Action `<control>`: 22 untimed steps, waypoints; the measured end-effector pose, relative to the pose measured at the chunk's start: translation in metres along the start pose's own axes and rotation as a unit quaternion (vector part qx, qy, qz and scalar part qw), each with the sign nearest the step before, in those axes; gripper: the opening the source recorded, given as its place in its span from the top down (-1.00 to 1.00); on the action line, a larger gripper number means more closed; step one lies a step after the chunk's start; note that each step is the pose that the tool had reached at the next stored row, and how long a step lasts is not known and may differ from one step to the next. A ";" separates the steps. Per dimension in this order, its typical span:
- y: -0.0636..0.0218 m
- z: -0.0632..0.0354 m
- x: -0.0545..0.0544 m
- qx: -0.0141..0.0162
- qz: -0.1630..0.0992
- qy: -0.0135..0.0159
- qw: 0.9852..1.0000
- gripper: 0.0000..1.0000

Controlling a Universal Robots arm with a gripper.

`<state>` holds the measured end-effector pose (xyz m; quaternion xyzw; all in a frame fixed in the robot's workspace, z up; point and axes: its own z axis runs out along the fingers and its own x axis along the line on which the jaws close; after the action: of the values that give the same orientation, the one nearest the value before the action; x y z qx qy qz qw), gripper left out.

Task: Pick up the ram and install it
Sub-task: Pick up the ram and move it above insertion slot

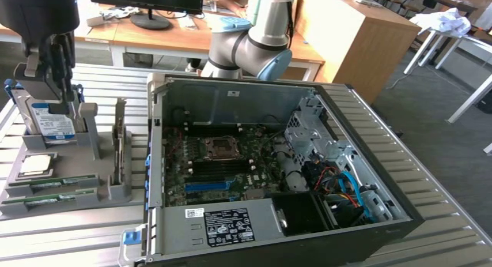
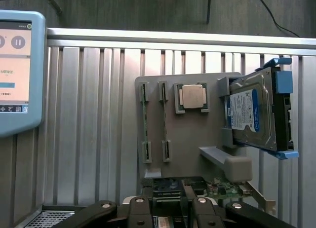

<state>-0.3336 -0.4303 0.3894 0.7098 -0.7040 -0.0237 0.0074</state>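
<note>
My gripper (image 2: 167, 210) sits closest to the lens, its fingers partly open with nothing between them. It hangs over the grey holder (image 2: 190, 134), off to the side of the hard drive (image 1: 52, 126) standing on edge there. The ram (image 1: 55, 183) is at the opposite end of the holder from the drive and untouched. It rests on its long edge in a narrow slot, with a second stick (image 1: 48, 200) in the slot just beside it, and the square processor (image 1: 37, 163) lies on the holder between the drive and the sticks. As I read it, the first risk is position: if I close from here I would clamp only air, not the ram. The second risk is the tight spacing at the ram end, where wide jaws could straddle both sticks, snag a slot clip, or tip a thin board as they close. An expansion card (image 1: 120, 134) stands upright on the holder's side facing the computer case (image 1: 230, 100), and I think a low sweep across the holder could strike it. A pinch that is off-centre or skewed could leave the stick tilted, and it would then bind or stress the motherboard (image 1: 223, 169) on seating.
</note>
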 end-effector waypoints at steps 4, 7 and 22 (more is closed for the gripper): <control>0.0004 0.0005 0.002 0.000 0.000 0.000 1.000 0.29; 0.0008 0.0011 0.003 0.000 0.000 0.000 1.000 0.29; 0.0024 0.0026 0.008 0.000 0.000 0.000 1.000 0.29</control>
<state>-0.3360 -0.4381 0.3868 0.7098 -0.7040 -0.0237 0.0074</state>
